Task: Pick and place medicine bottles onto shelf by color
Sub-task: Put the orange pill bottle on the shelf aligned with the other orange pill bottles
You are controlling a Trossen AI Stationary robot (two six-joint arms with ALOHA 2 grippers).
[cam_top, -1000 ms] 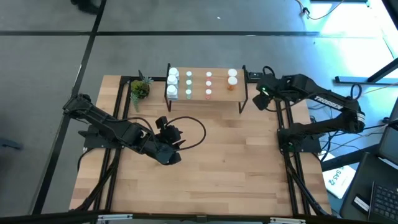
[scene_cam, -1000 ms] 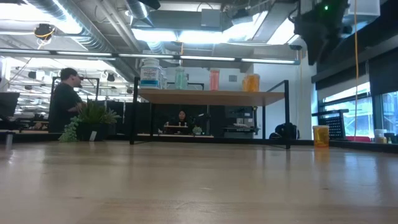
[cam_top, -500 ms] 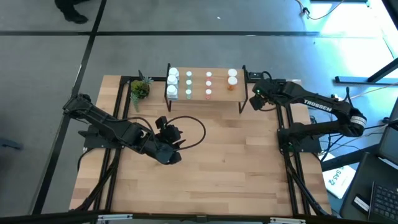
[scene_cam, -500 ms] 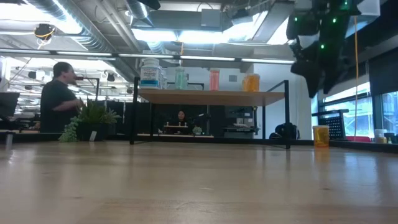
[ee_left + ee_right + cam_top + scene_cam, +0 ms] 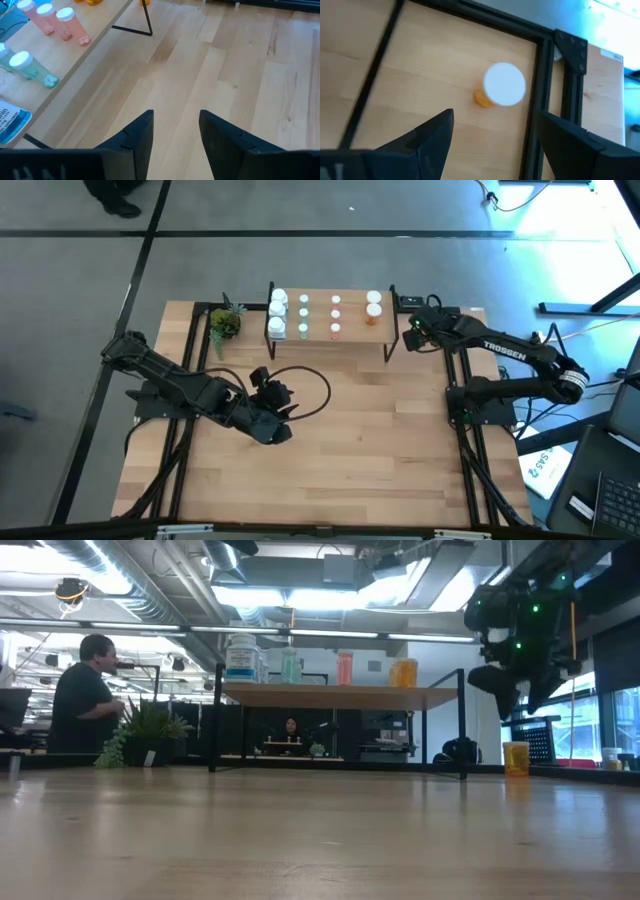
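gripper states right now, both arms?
Left gripper: open, holding nothing, over the bare table.
Right gripper: open, empty, above the orange bottle beside the shelf.

1. The shelf point(image 5: 330, 332) stands at the upper middle of the high view, on the table point(image 5: 380, 440).
2. Bottles point(image 5: 304, 315) stand on it in columns, left to right.
3. A plant point(image 5: 225, 323) sits just left of the shelf.
4. One bottle point(image 5: 516, 758) stands on the table right of the shelf.
5. The right gripper point(image 5: 412, 338) hangs above it.
6. The left gripper point(image 5: 272, 402) lies at centre left, below the shelf in the frame.
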